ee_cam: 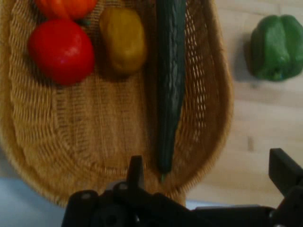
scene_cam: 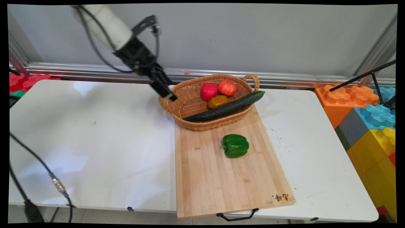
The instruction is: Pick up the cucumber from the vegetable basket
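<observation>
The jaws hang above the left rim of the wicker basket, in the upper centre of the main view. In the hand view the jaws stand wide apart, with one finger at the bottom centre and the other at the lower right edge. Nothing is between them, and they touch nothing.

The wicker basket is oval with a loop handle at its far right end. It sits partly on the far end of the wooden cutting board and partly on the white desk.

Contents of the basket:
- A red tomato lies toward the back, just beside an orange-red tomato on its right.
- A brownish-yellow potato lies in front of the two tomatoes, close against the cucumber.
- A long dark green cucumber lies diagonally across the basket. Its right end juts over the rim near the handle; its left end rests at the near rim.

In the hand view the cucumber runs vertically through the frame centre, with the potato and the red tomato to its left.

A green bell pepper lies on its side on the cutting board, below the basket in the frame and apart from it. In the hand view the pepper is at the upper right.

Large coloured building blocks stand at the right edge of the main view, beside the desk.
</observation>
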Controlling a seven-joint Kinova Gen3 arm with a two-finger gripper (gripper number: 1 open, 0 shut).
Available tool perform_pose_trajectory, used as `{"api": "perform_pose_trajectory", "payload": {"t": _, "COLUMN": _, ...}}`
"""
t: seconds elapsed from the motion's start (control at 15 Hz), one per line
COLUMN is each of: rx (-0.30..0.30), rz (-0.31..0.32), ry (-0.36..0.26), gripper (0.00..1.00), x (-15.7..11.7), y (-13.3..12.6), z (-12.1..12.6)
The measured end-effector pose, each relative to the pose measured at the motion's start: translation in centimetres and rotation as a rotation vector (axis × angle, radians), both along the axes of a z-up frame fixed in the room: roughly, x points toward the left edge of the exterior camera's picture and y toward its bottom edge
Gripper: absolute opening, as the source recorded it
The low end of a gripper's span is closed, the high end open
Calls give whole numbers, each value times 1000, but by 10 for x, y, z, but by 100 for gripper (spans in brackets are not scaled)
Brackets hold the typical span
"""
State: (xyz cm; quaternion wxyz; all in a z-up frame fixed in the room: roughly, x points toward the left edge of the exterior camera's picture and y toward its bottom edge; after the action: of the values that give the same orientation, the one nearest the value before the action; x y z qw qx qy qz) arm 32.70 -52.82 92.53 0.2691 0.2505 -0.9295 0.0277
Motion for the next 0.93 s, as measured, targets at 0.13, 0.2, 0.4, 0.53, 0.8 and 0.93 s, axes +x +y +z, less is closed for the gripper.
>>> {"api": "perform_pose_trajectory", "payload": {"t": 0.13, "rx": 13, "rz": 3, "ry": 4, "gripper": 100, "x": -14, "y": -14, "z": -10}}
{"api": "perform_pose_trajectory", "payload": {"t": 0.2, "rx": 18, "rz": 3, "ry": 5, "gripper": 100, "x": -19, "y": -20, "z": -15}}
{"api": "perform_pose_trajectory", "payload": {"t": 0.4, "rx": 40, "rz": -3, "ry": 11, "gripper": 100, "x": -40, "y": -46, "z": -41}}
{"api": "perform_pose_trajectory", "payload": {"t": 0.53, "rx": 52, "rz": -14, "ry": 14, "gripper": 100, "x": -52, "y": -61, "z": -59}}
{"api": "perform_pose_trajectory", "payload": {"t": 0.8, "rx": 77, "rz": -38, "ry": 13, "gripper": 100, "x": -68, "y": -82, "z": -90}}
{"api": "perform_pose_trajectory", "payload": {"t": 0.93, "rx": 92, "rz": -51, "ry": 10, "gripper": 100, "x": -76, "y": -91, "z": -105}}
